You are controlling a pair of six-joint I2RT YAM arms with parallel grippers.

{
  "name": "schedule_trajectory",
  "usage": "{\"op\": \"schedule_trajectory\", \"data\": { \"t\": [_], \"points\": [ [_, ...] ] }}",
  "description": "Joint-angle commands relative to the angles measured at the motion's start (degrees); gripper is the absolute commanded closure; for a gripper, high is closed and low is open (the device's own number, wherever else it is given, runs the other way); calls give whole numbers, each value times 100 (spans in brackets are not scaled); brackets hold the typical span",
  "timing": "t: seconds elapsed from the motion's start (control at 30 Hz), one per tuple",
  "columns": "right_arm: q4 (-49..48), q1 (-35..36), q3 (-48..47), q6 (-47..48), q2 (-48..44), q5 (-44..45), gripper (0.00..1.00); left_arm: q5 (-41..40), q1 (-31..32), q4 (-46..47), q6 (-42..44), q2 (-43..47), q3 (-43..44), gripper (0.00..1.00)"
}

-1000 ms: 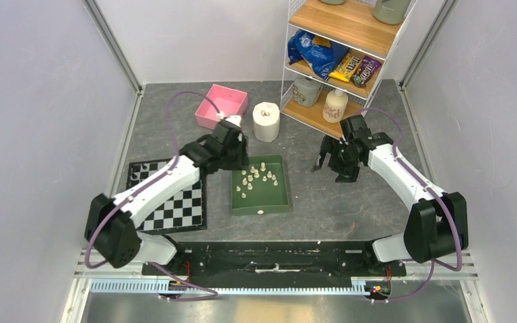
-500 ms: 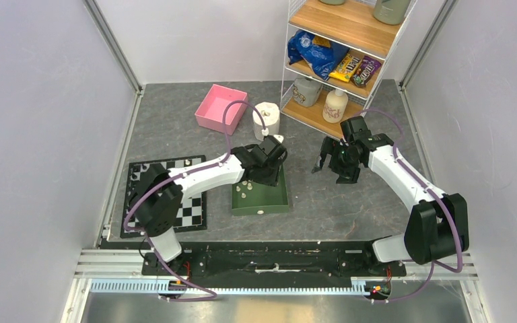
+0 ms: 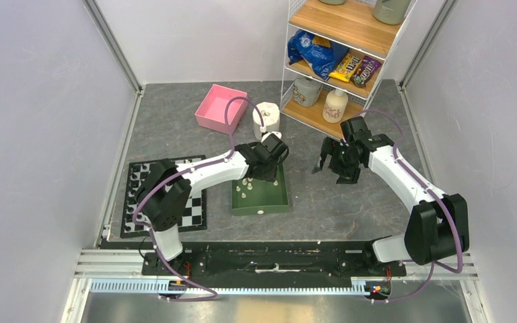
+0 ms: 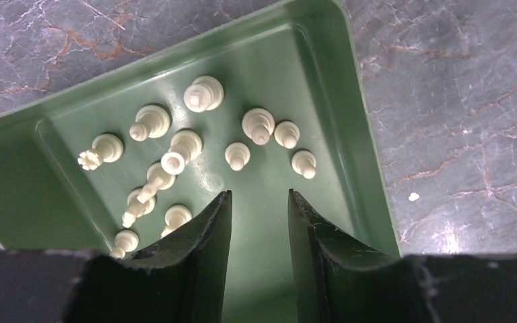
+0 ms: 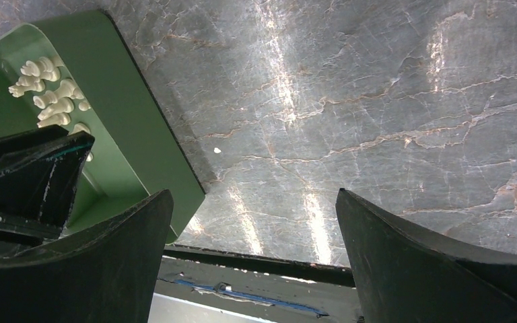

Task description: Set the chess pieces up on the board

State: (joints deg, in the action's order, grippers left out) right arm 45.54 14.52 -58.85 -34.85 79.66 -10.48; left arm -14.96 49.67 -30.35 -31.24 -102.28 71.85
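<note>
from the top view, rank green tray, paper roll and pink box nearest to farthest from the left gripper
1. green tray, directly under the left gripper.
2. paper roll, just beyond the tray's far edge.
3. pink box, farther back and to the left.

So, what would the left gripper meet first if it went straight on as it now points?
The left gripper would probably meet the bare floor of the green tray, just short of the chess pieces; depth unclear.
</note>
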Motion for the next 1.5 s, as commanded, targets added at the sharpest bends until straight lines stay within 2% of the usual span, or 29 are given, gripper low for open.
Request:
{"op": "schedule_trajectory", "data": {
  "t": [0.0, 0.43, 0.83, 1.2, 1.47],
  "points": [
    [-23, 7, 3, 66, -178, 56, 1, -212, -136, -35, 57, -194, 260, 57],
    [-19, 6, -44, 50, -90, 45, 1, 26, -326, 121, 223, -468, 312, 59],
    [-46, 7, -54, 69, -3, 20, 1, 187, -344, 178, 246, -627, 328, 66],
    [-54, 5, -47, 106, 52, 22, 1, 189, -344, 198, 242, -686, 430, 68],
    [-54, 7, -38, 106, 68, 30, 1, 182, -362, 172, 206, -677, 400, 75]
  ]
}}
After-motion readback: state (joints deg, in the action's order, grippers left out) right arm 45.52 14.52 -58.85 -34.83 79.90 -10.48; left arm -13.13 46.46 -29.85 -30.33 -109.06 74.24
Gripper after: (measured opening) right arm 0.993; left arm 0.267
